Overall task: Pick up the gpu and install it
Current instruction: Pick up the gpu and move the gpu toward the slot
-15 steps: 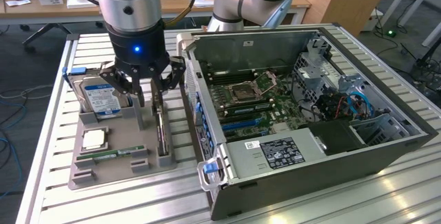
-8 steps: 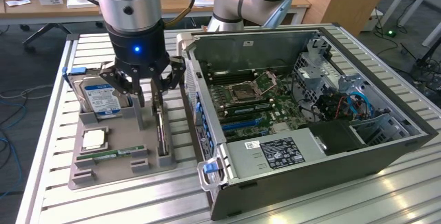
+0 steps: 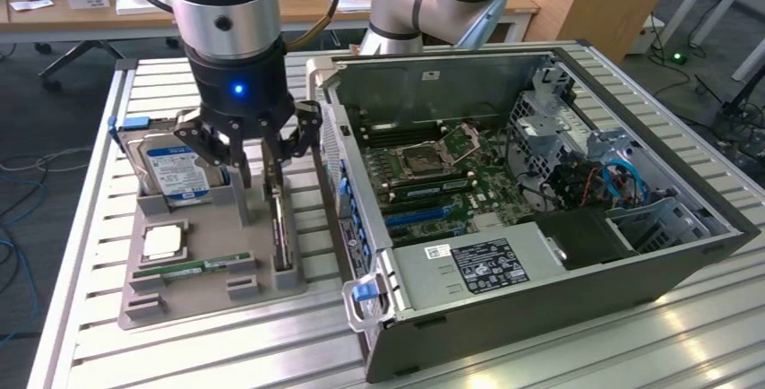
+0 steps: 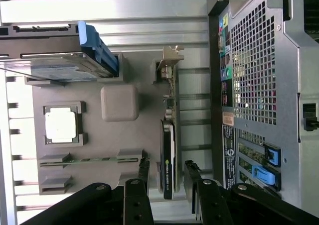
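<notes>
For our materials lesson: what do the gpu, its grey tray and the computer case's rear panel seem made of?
The gpu: glossy black shroud, probably plastic; pale end bracket, seemingly metal. The tray: uniform matte grey, likely plastic. The rear panel: grey sheet metal, judging by its punched holes.

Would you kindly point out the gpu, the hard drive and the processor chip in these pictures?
gpu point(image 4: 168, 158): wrist view, on its black cooler shroud.
hard drive point(image 3: 177, 172): exterior view, on its label.
processor chip point(image 4: 61, 125): wrist view, on its silver lid.
</notes>
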`<state>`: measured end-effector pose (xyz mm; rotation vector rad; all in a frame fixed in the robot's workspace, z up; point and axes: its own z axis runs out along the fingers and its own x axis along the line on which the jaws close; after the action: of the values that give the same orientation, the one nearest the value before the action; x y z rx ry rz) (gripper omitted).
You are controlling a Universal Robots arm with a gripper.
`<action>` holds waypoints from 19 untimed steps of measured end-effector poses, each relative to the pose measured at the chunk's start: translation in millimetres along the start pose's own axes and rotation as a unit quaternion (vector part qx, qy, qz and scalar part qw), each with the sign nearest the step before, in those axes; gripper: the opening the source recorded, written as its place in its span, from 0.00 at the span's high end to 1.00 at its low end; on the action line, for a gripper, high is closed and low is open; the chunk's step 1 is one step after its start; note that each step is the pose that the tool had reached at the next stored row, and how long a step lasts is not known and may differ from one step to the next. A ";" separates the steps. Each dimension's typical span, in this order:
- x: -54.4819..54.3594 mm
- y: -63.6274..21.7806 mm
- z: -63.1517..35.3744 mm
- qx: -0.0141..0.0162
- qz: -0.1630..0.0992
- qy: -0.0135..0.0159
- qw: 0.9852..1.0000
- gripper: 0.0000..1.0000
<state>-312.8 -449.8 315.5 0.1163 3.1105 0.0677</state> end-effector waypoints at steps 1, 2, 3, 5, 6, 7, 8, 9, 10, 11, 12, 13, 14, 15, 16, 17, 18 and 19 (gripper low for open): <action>0.0 0.0 0.7 0.000 0.000 0.000 1.000 0.58; 0.0 0.0 1.3 0.000 0.000 0.000 1.000 0.58; 0.1 0.0 1.9 0.000 0.000 0.000 1.000 0.58; 0.1 0.0 3.2 0.000 0.000 0.000 1.000 0.58; 0.1 0.0 3.9 0.000 0.000 0.000 1.000 0.58; 0.1 0.0 4.6 0.000 0.000 0.000 1.000 0.58; 0.2 0.0 5.2 0.000 0.000 0.000 1.000 0.58; 0.2 0.0 5.8 0.000 0.000 0.000 1.000 0.58; 0.2 0.0 6.4 0.000 0.000 0.000 1.000 0.58; 0.2 -0.1 7.1 0.000 0.000 0.000 1.000 0.58; 0.2 -0.1 7.8 0.000 0.000 0.000 1.000 0.58; 0.3 -0.1 8.6 0.000 0.000 0.000 1.000 0.58; 0.3 -0.1 9.5 0.000 0.000 0.000 1.000 0.58; 0.3 -0.2 10.4 0.000 0.000 0.000 1.000 0.58; 0.3 -0.2 11.0 0.000 0.000 0.000 1.000 0.58; 0.3 -0.2 11.1 0.000 0.000 0.000 1.000 0.58; 0.3 -0.2 11.1 0.000 0.000 0.000 1.000 0.58; 0.3 -0.2 11.2 0.000 0.000 0.000 1.000 0.58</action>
<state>-312.8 -449.5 304.3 0.1164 3.1108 0.0673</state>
